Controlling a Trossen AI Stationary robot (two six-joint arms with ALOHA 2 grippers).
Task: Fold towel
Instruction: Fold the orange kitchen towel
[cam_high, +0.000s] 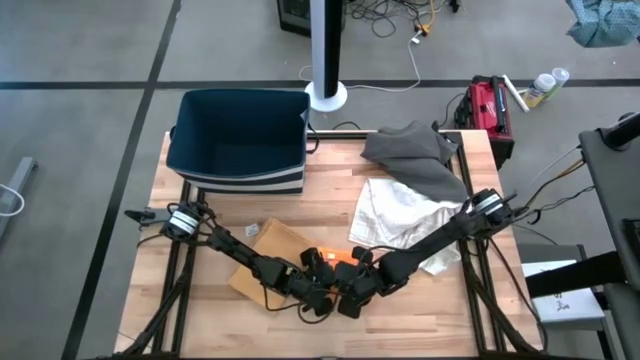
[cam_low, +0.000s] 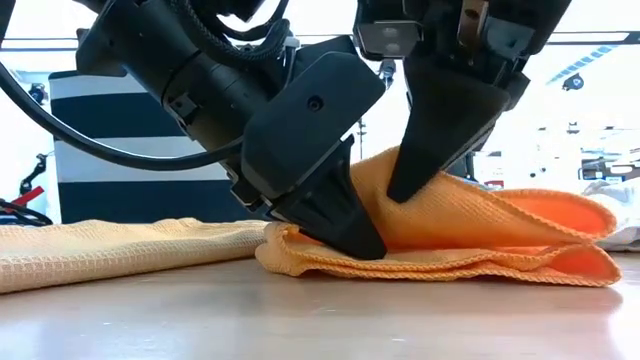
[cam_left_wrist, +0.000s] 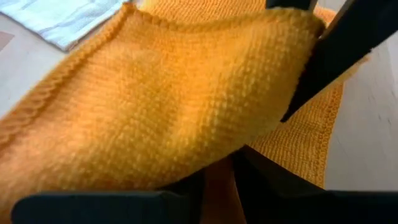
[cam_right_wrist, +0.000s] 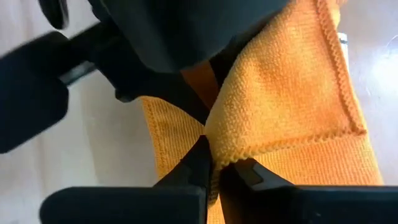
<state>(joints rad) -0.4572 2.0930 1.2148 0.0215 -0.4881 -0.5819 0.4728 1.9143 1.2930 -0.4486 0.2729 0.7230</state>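
An orange towel (cam_low: 500, 230) lies folded in layers on the wooden table (cam_high: 200, 240) near its front edge; it also shows in the high view as the orange towel (cam_high: 335, 257). Both grippers meet on it. My left gripper (cam_low: 345, 235) comes in from the table's left and is part open on the towel's left end. My right gripper (cam_low: 412, 180) comes down from above, just right of the left one, and is shut on the raised upper layer. The towel's lower layers rest flat on the table. My left gripper has the towel's left folded end (cam_low: 290, 252) between its two fingers, slanting down from the table's left. The cloth drapes over its fingers (cam_left_wrist: 261, 177). That end rests on the table. My right gripper pinches a hemmed edge of the upper layer (cam_right_wrist: 239, 149) between its two fingertips, pointing steeply down from above. The upper layer (cam_low: 460, 195) is humped up at the fingers, while the layers below stay on the table.
A tan towel (cam_low: 100, 252) lies flat on the table left of the orange one. A white towel (cam_high: 400, 215) and a grey towel (cam_high: 410, 150) lie at the back right, and a dark blue bin (cam_high: 240, 135) stands at the back left.
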